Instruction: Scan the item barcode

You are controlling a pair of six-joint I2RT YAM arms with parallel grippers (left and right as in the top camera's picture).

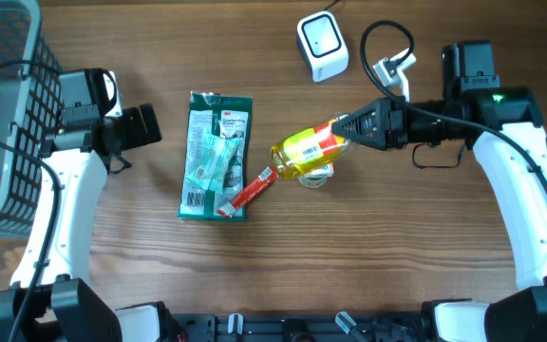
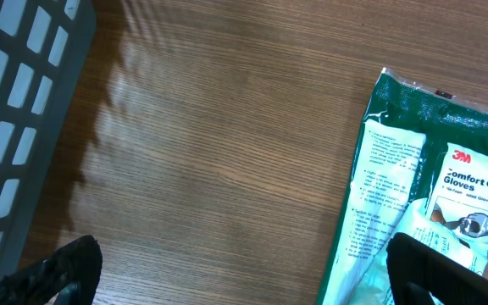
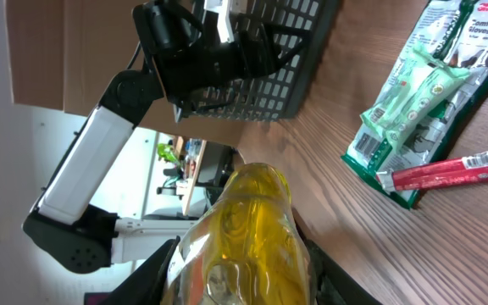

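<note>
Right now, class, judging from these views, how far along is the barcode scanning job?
Done: the right gripper grips the yellow bottle. In hand: the bottle is held short of the white scanner. To do: presenting it there; the gloves pack and red packet lie untouched; the left gripper is open, empty.

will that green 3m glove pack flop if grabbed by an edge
Probably floppy: the glove pack is a thin, crinkled plastic bag lying flat, so it would likely droop from one edge. It looks light for its size. The glossy film may slip, and the red stick packet resting on its corner could get dragged along.
</note>
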